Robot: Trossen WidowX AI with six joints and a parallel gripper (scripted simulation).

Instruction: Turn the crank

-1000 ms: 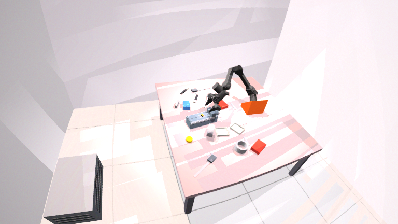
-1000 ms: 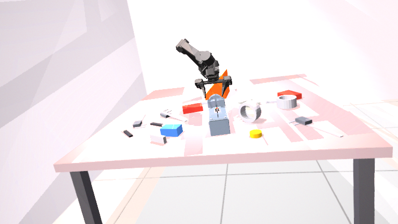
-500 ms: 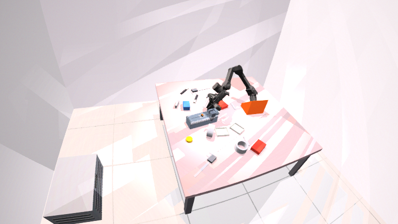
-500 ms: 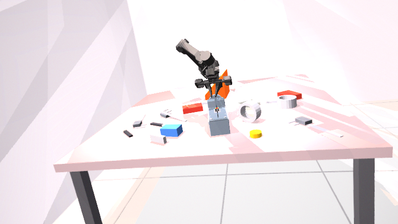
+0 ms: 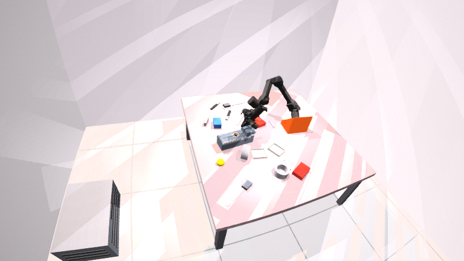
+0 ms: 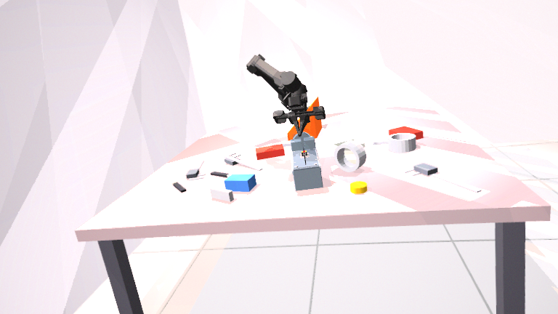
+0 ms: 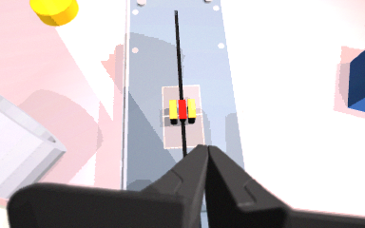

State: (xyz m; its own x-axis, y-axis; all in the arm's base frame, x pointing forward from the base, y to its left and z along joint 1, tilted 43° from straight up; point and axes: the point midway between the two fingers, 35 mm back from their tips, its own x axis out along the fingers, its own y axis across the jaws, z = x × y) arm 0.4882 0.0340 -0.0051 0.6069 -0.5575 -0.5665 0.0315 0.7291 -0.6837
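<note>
black claw (image 5: 249,127) (image 6: 299,134) (image 7: 205,154), tips together, perhaps empty; slab-sided grey machine (image 5: 235,141) (image 6: 307,177) (image 7: 157,71); red pointer (image 7: 182,109) between brass marks (image 7: 191,108).

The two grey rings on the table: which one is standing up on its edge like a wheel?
The grey ring right beside the blue-grey machine; the other lies flat near a red block.

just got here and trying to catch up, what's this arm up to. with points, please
The black gripper (image 5: 251,126) (image 6: 299,134) (image 7: 205,154) is shut at the crank end of the blue-grey machine (image 5: 235,142) (image 6: 307,178) (image 7: 147,100); whether it grips the handle is hidden. The slide's red pointer (image 7: 182,109) sits between two brass marks (image 7: 173,109) (image 7: 191,108) and looks about level with them.
</note>
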